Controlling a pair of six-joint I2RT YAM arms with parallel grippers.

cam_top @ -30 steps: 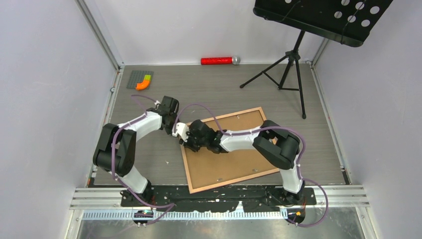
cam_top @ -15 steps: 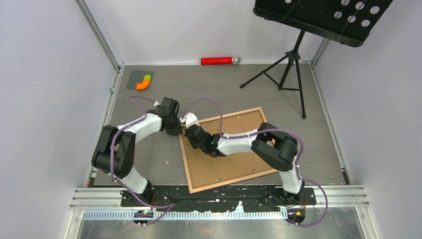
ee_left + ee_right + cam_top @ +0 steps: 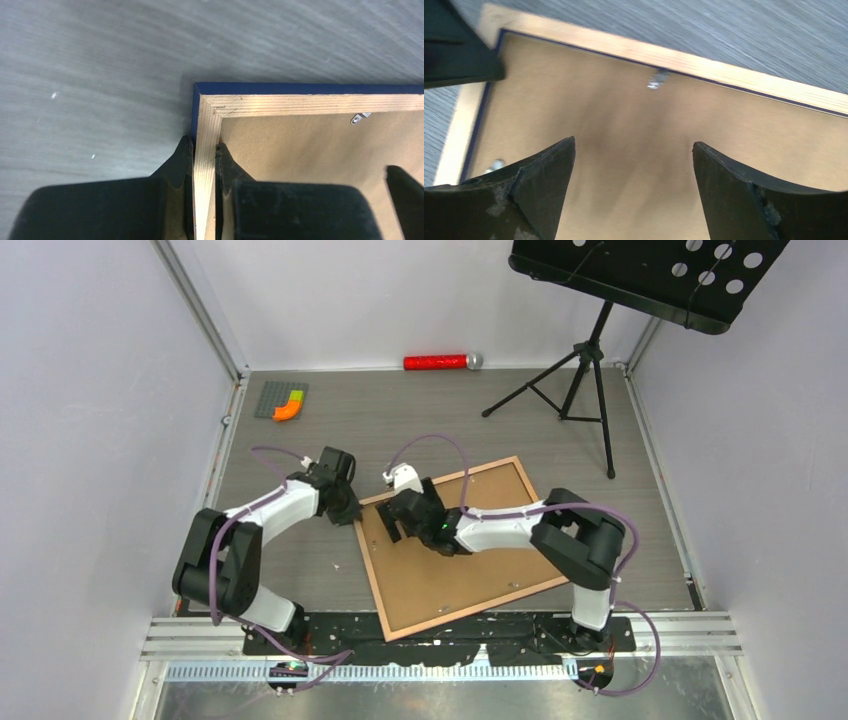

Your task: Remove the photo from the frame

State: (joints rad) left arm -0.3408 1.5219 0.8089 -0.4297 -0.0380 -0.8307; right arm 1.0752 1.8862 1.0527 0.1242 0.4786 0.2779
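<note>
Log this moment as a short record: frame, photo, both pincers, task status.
frame: face down on the table, backing board facing up
photo: not visible in any view
left pincer: shut on the frame's left rail, near its far corner
right pincer: open, above the backing board, near a retaining clip
task status: backing board sits inside the frame; photo not yet out

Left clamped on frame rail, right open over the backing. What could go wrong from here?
1. The left gripper holds the frame by one thin rail near a corner; it could slip or pivot.
2. A metal tab seems to overlap the backing board; lifting with the right gripper may jam.
</note>
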